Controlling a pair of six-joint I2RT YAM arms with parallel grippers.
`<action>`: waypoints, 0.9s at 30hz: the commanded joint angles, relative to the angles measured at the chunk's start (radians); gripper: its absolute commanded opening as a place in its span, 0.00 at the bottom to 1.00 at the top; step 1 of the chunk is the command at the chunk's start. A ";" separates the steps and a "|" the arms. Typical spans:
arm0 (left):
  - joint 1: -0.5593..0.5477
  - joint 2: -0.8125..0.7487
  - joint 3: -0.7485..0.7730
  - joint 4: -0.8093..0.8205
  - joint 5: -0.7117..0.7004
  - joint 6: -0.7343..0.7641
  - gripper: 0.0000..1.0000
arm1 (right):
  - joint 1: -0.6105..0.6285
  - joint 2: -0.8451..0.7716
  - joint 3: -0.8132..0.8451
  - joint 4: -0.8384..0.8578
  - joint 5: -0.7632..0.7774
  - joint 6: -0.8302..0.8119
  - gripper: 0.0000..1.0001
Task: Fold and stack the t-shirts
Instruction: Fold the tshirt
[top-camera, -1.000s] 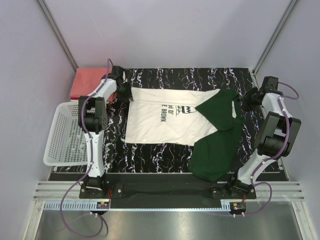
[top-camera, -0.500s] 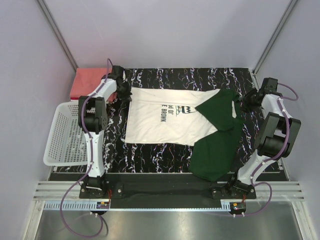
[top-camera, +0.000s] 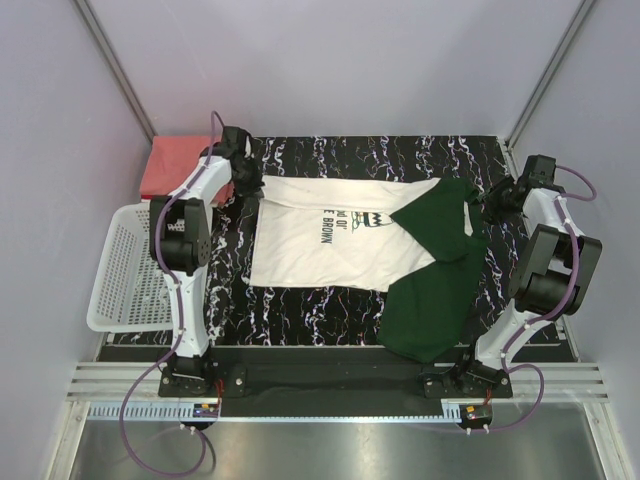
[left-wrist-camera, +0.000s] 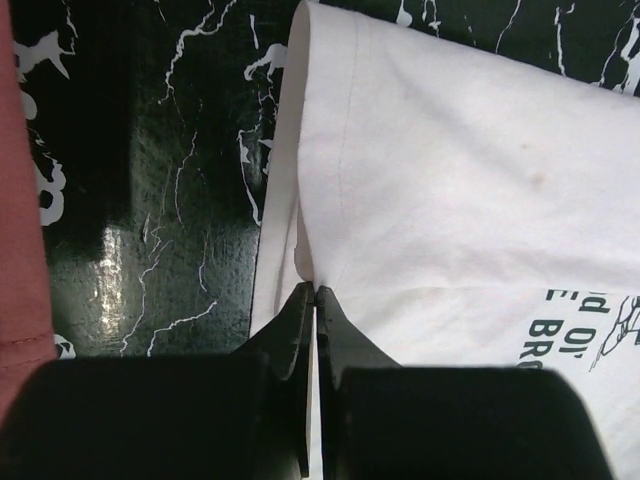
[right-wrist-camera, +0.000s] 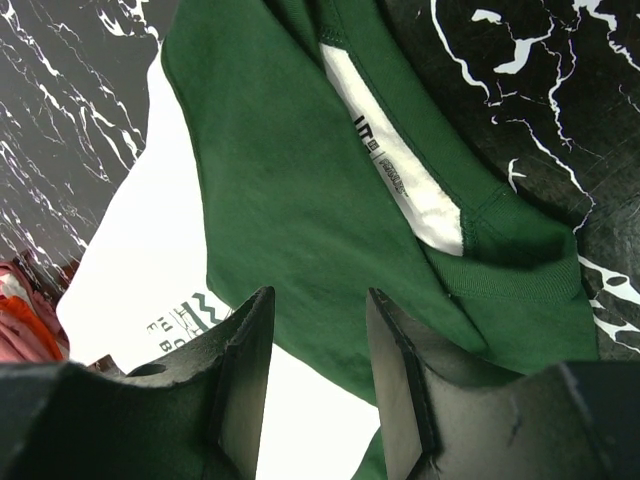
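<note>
The cream-white t-shirt (top-camera: 320, 245) lies spread on the black marbled table, its dark green parts (top-camera: 432, 295) folded over at the right and its dark lettering facing up. My left gripper (top-camera: 249, 186) is shut on the far left corner of its hem; in the left wrist view the jaws (left-wrist-camera: 315, 292) pinch the white cloth (left-wrist-camera: 480, 180). My right gripper (top-camera: 489, 203) is open and empty, just above the green collar area (right-wrist-camera: 290, 200), with its jaws (right-wrist-camera: 320, 297) apart. The salmon-red t-shirt (top-camera: 176, 162) lies folded at the far left corner.
A white plastic mesh basket (top-camera: 125, 280) stands at the left edge of the table (top-camera: 330, 310). The green cloth hangs down to the table's near edge. Grey walls close in the far side and both sides.
My left gripper has lifted slightly with the hem corner in it. My right gripper has stayed still near the green collar.
</note>
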 joint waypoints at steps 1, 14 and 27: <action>-0.005 -0.048 -0.040 0.010 -0.016 -0.003 0.00 | 0.003 -0.013 0.001 0.026 -0.021 -0.020 0.49; -0.007 -0.002 -0.029 0.005 -0.070 0.015 0.20 | 0.003 -0.037 -0.021 0.019 0.001 -0.011 0.48; -0.086 -0.261 -0.009 -0.015 0.059 0.059 0.42 | 0.119 -0.411 -0.452 0.074 0.123 0.195 0.48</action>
